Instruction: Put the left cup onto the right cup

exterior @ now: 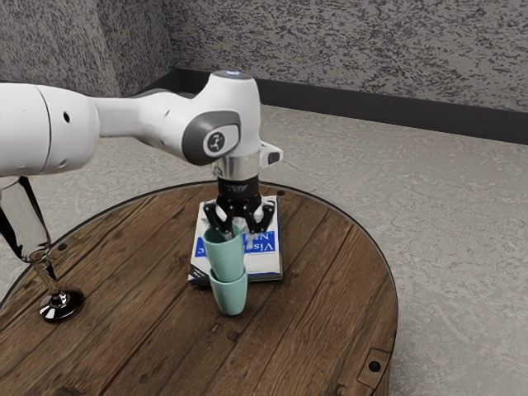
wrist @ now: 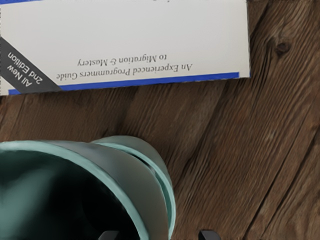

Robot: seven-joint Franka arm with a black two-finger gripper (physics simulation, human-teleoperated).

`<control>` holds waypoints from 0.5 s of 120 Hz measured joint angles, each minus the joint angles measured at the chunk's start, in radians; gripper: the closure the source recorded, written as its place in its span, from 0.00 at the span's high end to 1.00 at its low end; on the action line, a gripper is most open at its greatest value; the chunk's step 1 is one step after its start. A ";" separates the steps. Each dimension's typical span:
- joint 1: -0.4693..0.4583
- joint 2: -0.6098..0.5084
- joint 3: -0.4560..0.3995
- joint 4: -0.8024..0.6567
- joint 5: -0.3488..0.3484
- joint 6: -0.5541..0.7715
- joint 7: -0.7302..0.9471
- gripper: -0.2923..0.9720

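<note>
Exterior view: upper cup (exterior: 224, 254) inside lower cup (exterior: 228, 295).

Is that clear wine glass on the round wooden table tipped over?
No, the clear wine glass stands upright on its foot on the round wooden table, at the exterior view's left.

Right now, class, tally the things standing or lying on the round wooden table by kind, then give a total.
Teal cups: 2 (upper cup nested in lower cup)
Book: 1
Wine glass: 1
Total: 4
</note>
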 joint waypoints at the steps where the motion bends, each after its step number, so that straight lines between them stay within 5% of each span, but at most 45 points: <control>1: 0.000 -0.004 0.000 -0.001 0.000 0.000 0.000 0.38; 25: -0.016 -0.109 0.001 -0.003 0.005 -0.003 -0.005 0.62; 60: -0.031 -0.205 0.026 0.059 0.119 -0.038 0.104 0.73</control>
